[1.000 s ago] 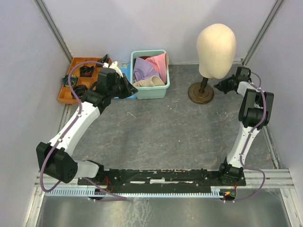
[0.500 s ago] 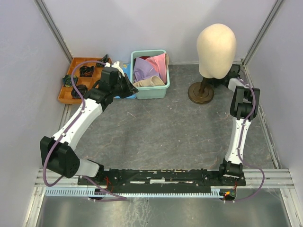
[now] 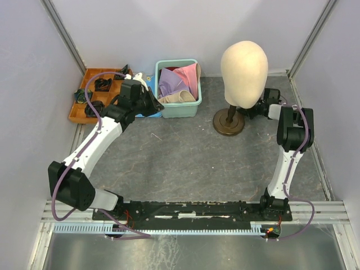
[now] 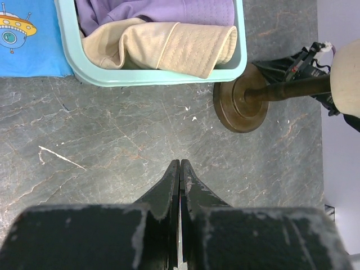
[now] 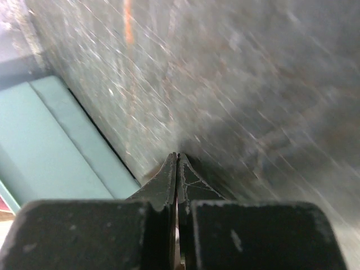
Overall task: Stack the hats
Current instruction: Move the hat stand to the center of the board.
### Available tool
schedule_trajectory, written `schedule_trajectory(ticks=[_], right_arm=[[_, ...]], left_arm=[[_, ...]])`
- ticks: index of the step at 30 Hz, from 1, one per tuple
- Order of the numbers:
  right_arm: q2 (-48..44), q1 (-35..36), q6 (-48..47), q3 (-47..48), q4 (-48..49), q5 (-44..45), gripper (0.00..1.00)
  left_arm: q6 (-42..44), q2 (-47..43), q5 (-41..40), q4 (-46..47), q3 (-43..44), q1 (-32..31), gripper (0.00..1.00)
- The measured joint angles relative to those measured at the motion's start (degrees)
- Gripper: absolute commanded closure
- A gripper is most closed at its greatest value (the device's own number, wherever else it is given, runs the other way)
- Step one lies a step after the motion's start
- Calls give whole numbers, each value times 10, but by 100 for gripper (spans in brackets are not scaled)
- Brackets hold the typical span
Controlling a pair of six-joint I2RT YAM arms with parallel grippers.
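The hats (image 3: 179, 83) lie heaped in the teal bin (image 3: 178, 111) at the far side of the bench (image 3: 191, 157). The left pincer (image 3: 159, 104), shut and empty, hangs just left of the bin's near wall. It is nearer than the right pincer (image 3: 254, 110), shut and empty by the mannequin stand (image 3: 228, 122). The beige hat (image 4: 169, 48) lies along that wall, long axis left to right.

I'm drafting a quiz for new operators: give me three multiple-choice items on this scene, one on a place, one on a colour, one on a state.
1. Where are the hats? A on a wall hook; B in the teal bin; C on a chair.
2. Which one lies nearest the arms? A a green hat; B a black hat; C the cream-beige hat.
3. The left gripper is: A shut and empty; B wide open; C gripping a hat.
Key: 1 B, they pile inside it; 2 C, it lies against the bin's near wall; 3 A, its jaws meet, nothing between.
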Motion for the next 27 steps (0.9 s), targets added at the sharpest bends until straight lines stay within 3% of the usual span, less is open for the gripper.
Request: schedule_trajectory(ticks=[7, 20, 24, 27], right_arm=[[-48, 2, -16, -57, -17, 16, 100], [-79, 49, 3, -120, 21, 15, 100], [-90, 50, 3, -137, 26, 15, 100], [-97, 50, -1, -143, 19, 17, 87]], left_arm=[[6, 27, -2, 2, 21, 0, 97], [6, 143, 6, -1, 141, 17, 91], [6, 162, 16, 0, 171, 24, 85], [7, 170, 31, 0, 178, 25, 78]])
